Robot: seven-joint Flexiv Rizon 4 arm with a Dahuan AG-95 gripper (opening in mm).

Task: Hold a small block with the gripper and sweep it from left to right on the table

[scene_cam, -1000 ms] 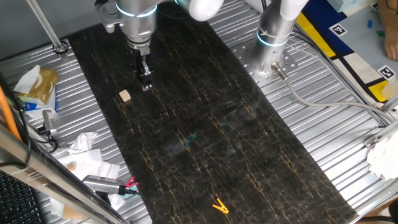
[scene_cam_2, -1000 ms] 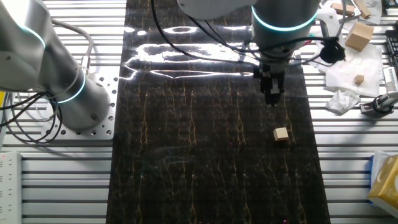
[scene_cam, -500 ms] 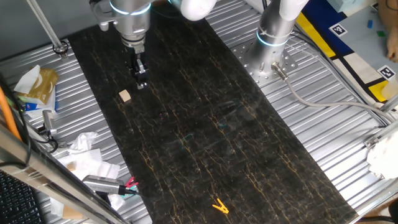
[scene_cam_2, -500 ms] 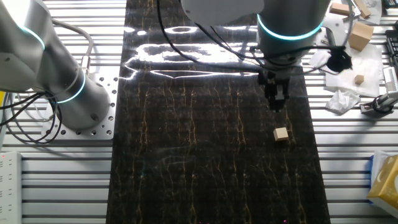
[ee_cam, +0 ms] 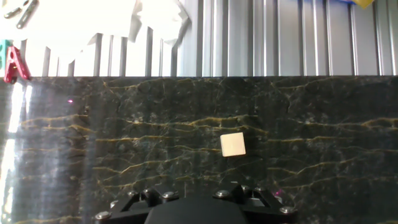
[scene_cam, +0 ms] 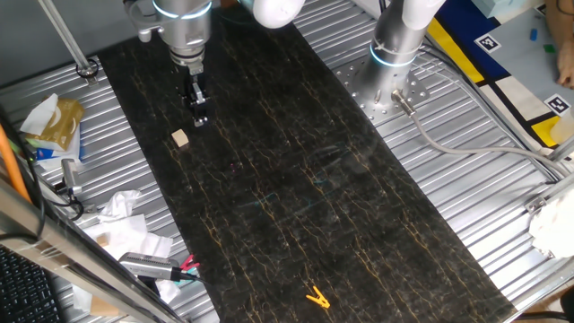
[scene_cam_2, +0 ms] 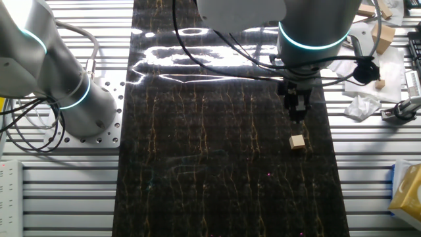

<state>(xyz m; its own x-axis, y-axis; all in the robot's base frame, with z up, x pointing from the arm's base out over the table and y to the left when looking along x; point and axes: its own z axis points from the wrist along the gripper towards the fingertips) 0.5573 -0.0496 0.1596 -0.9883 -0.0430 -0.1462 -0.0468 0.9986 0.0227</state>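
In one fixed view, the small black two-finger gripper point(scene_cam: 198, 117) is hanging over the long black gold-veined marble-look table point(scene_cam: 296, 179), with the tiny pale tan wooden cube point(scene_cam: 180, 137) lying free just beside it, to its near left. In the other fixed view, the gripper point(scene_cam_2: 298, 117) is hovering just beyond the cube point(scene_cam_2: 297, 141), its fingers looking narrow and holding nothing. In the hand view, the cube point(ee_cam: 233, 144) is sitting alone on the table point(ee_cam: 124, 143), and I cannot tell the finger gap here.
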